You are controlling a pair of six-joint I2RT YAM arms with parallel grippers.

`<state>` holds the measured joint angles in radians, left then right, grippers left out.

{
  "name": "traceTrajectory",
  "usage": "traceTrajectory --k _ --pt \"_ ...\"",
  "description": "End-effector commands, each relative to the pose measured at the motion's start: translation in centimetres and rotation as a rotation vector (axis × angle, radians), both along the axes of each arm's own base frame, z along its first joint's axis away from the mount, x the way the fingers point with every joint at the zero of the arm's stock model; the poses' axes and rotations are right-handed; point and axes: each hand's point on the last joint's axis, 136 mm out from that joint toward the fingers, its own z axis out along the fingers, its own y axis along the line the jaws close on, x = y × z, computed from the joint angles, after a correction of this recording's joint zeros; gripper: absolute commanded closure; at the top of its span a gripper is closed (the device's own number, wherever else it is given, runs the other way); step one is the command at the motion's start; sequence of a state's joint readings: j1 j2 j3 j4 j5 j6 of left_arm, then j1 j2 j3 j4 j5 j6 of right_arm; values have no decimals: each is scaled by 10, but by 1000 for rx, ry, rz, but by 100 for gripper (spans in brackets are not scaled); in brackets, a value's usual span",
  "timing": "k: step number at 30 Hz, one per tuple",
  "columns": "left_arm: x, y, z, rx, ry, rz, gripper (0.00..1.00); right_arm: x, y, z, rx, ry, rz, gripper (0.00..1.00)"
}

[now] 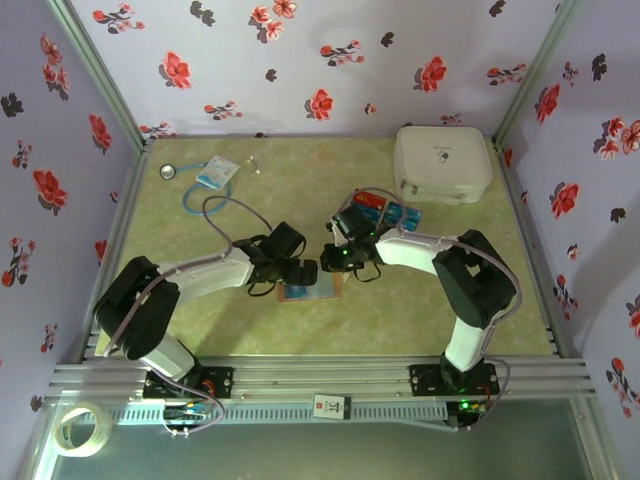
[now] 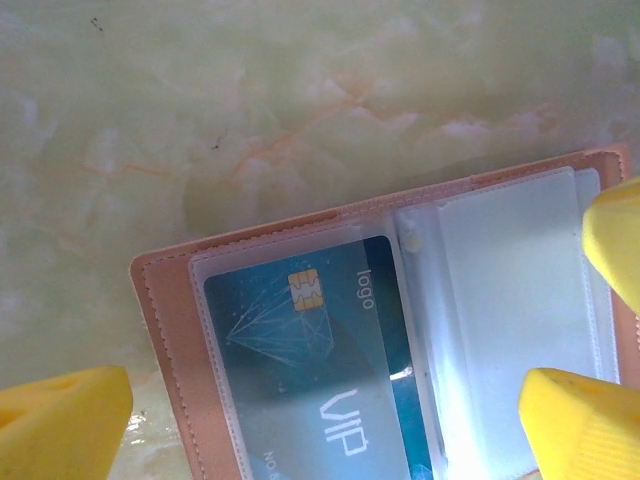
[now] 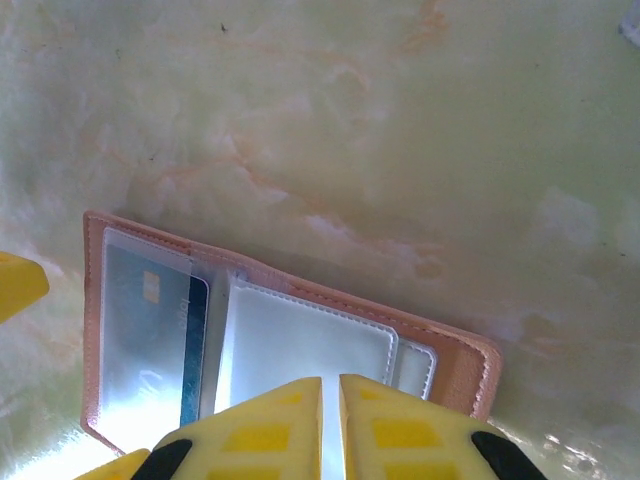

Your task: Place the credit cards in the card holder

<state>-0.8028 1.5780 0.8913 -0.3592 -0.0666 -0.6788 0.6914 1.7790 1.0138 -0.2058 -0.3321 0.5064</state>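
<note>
Starting at the lower left of the top view, a roll of clear tape (image 1: 80, 428) lies outside the table rail. Toward the upper left of the table sit a blue-white packet (image 1: 216, 172) with a looping cord and, just left of it, a small round object (image 1: 168, 171).

The left gripper (image 1: 298, 274) hangs over the card holder (image 1: 312, 291), which lies open and flat just below the middle of the frame. In the left wrist view its yellow fingers (image 2: 60, 420) stand wide apart, one at the lower left corner and the other at the right edge, with the open holder (image 2: 165, 300) between them and nothing gripped. A teal card (image 2: 300, 350) printed "VIP" and "logo" sits inside the left clear pocket; the right pocket looks pale and glary.

The right gripper (image 1: 335, 262) is low, just right of the holder's upper edge. In the right wrist view its fingers (image 3: 270, 430) are drawn almost together at the bottom of the frame, with a thin slit between them over the holder's white inner leaf (image 3: 300, 340). I cannot tell whether they pinch anything.

The loose credit cards (image 1: 385, 210), red and blue, lie right of centre. A white rounded case (image 1: 443, 163) sits at the upper right.
</note>
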Motion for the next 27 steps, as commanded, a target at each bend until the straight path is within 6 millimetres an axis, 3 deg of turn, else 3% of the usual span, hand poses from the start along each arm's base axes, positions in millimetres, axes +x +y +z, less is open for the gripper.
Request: traceTrajectory --k 1,11,27 --pt "6 -4 3 23 -30 -6 0 -1 0 -8 9 26 -7 89" --pt "4 -8 -1 43 -63 -59 0 -6 2 -21 12 61 -13 91" --pt "-6 -1 -20 89 -70 -117 0 -12 18 -23 5 63 14 92"
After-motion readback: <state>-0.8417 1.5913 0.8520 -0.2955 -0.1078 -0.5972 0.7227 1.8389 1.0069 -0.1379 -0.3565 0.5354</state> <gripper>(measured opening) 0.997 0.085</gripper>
